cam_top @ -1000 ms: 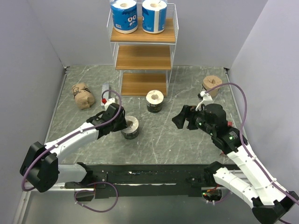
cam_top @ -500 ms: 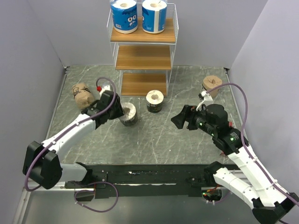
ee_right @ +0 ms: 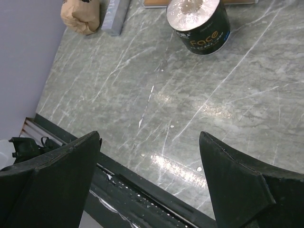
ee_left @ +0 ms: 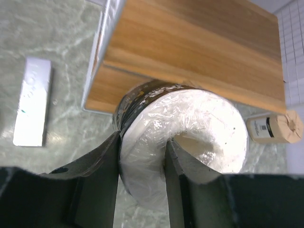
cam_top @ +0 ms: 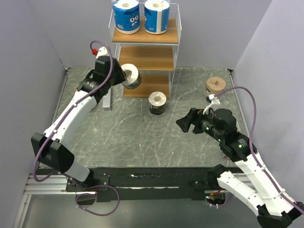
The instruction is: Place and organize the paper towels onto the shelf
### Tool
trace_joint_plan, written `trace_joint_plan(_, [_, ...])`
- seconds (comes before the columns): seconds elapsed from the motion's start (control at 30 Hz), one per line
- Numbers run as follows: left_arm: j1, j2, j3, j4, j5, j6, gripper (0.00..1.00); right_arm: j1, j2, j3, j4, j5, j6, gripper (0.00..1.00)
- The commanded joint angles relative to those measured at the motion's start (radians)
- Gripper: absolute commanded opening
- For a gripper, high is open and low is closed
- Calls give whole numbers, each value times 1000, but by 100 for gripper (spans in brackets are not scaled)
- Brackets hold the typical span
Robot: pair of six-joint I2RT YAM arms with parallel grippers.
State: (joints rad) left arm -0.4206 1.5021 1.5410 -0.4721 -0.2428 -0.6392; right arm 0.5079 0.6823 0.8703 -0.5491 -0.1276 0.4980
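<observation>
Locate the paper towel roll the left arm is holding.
Top view, left side: the black roll is clamped in the left gripper at the front-left corner of the shelf, overlapping the gap between its middle and bottom boards.

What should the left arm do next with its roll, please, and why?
Probably ease the black roll over a bare lower board of the shelf: the left gripper is shut on the roll's wall, holding it lifted at the shelf's left front corner, and the top tier carries two blue rolls.
</observation>
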Motion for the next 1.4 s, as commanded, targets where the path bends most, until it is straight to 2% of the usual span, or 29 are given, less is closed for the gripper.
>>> trace_joint_plan(0.0, [22, 53, 138, 56, -33, 39, 41, 3, -26, 13, -8, 25, 10, 91])
trace_joint_plan(0.23, [26, 106, 214, 109, -39, 44, 40, 3, -49, 25, -2, 34, 17, 91])
trace_joint_plan(0.4, [26, 136, 272, 75, -4, 39, 36, 1, -55, 27, -5, 37, 19, 91])
trace_joint_plan(0.7, [26, 14, 139, 76, 19, 15, 35, 3, -59, 21, 0, 42, 13, 91])
trace_joint_plan(1.1, [26, -43, 145, 75, 24, 12, 37, 1, -78, 26, -9, 45, 25, 91])
trace_joint_plan(1.37, [26, 38, 258, 85, -30, 35, 37, 1, -82, 39, -14, 39, 31, 91])
